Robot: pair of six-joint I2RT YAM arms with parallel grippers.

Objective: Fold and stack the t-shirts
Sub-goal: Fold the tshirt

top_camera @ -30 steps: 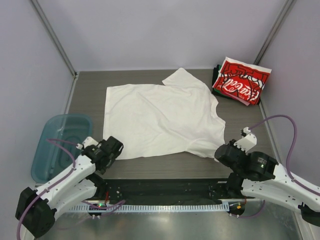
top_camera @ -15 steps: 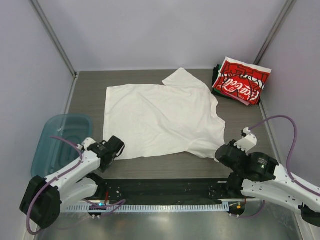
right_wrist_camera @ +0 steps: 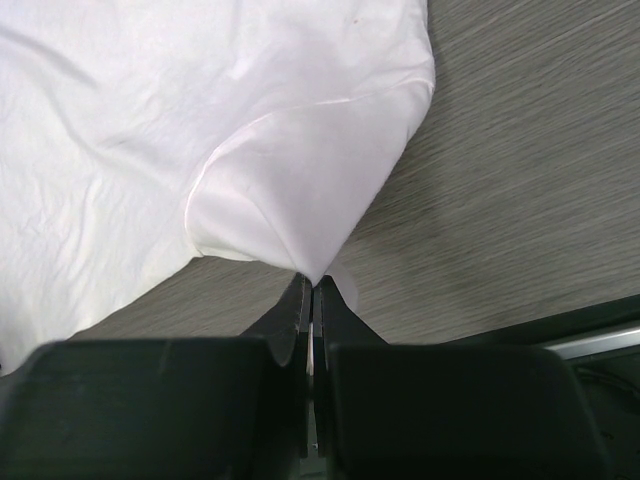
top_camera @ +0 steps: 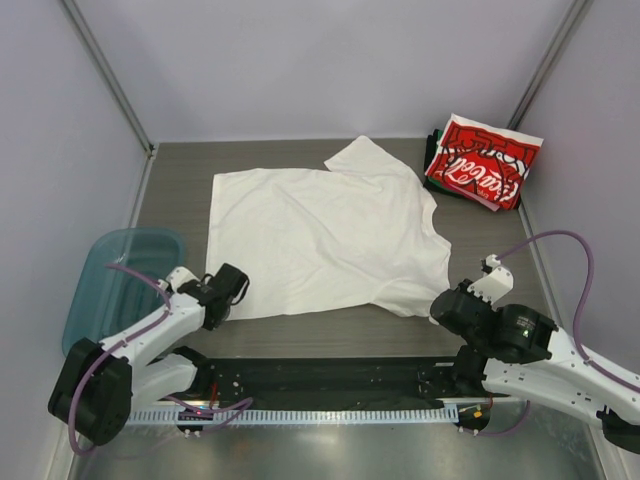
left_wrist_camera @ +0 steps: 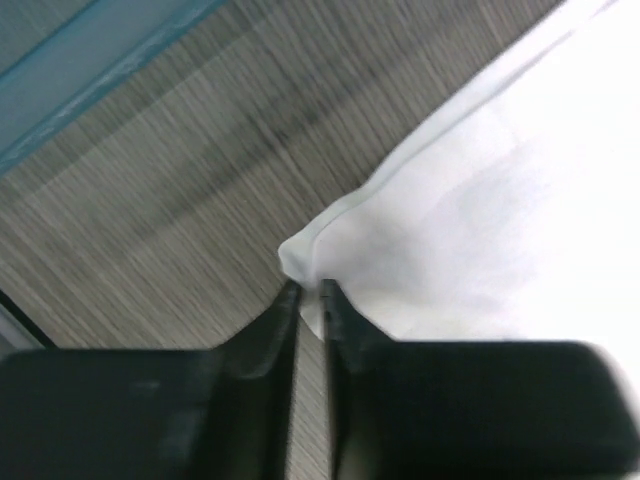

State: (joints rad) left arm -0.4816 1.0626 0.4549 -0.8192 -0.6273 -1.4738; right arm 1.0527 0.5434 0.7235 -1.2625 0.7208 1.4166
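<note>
From above, I see the white t-shirt [top_camera: 320, 240] lying spread out flat on the counter [top_camera: 180, 190], with one sleeve poking toward the back. The folded t-shirts [top_camera: 480, 165] sit in a pile at the far right corner, a red one on top. The teal bin [top_camera: 110, 270] is off to the left, well apart from the shirt. What has changed is on my left side. A second ago the left end effector [top_camera: 232, 290] stood just beside the shirt's near left corner with its jaws wide. Now it has slid in onto that corner and the jaws have come almost together. The right end effector [top_camera: 447, 303] has not moved; it sits at the near right corner as before, and the shirt has kept its shape. In the left wrist view, the two dark fingers have only a thin slit between them, and the little white tip of the shirt corner sits right in that slit, so I think it has the cloth. I can't tell how tight the pinch is. In the right wrist view, the fingers are squeezed fully together on a point of white cloth at the shirt's edge. So I think both near corners are now held, and the shirt looks ready to be lifted and folded toward the back. Nothing is folded yet on this one.
</note>
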